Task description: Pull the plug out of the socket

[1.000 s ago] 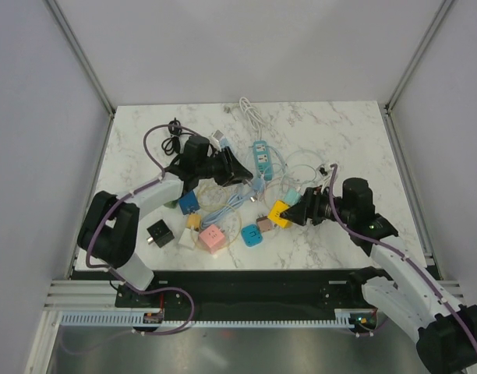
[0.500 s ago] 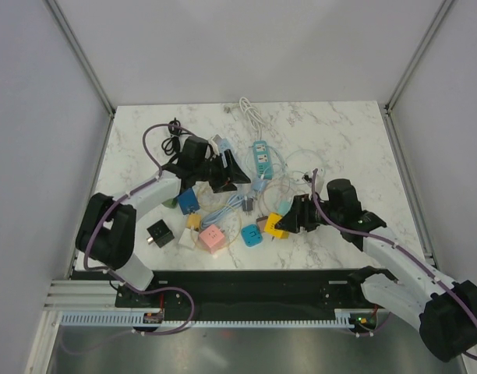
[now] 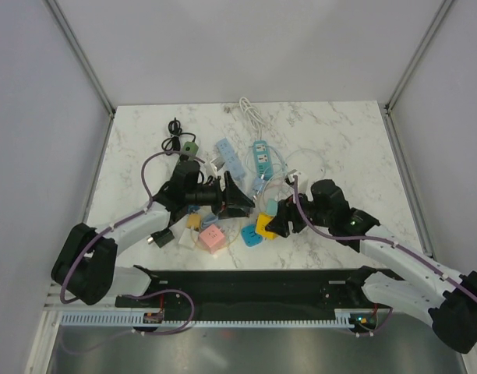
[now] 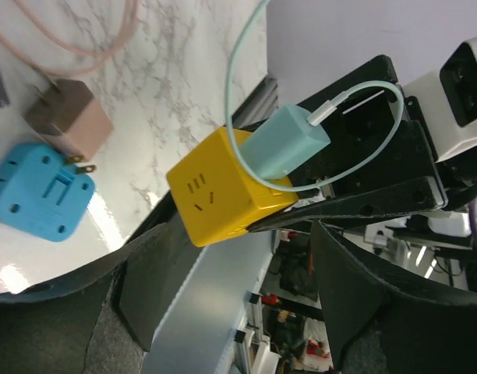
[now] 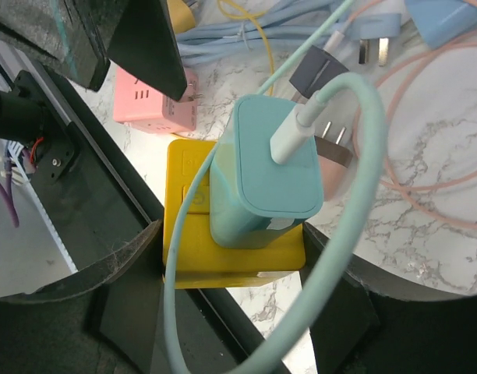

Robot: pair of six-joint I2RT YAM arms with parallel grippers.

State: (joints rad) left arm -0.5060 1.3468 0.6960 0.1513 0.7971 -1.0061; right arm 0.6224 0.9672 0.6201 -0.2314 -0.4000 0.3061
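Just left of yellow socket cube [image 3: 264,225]: left claw [image 3: 242,205], jaws now wide (narrow one second ago), drawn closer. Right claw [image 3: 276,221] clamps cube; teal plug [image 5: 266,175] seated in it.

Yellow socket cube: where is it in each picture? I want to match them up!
Top view: yellow socket low down, near the middle, between the two arms.
Left wrist: yellow socket in the middle, tilted.
Right wrist: yellow socket in the lower middle, seen from above.
Landmark: the mint plug stuck in it shows in both wrist views; in the top view it is too small to tell.
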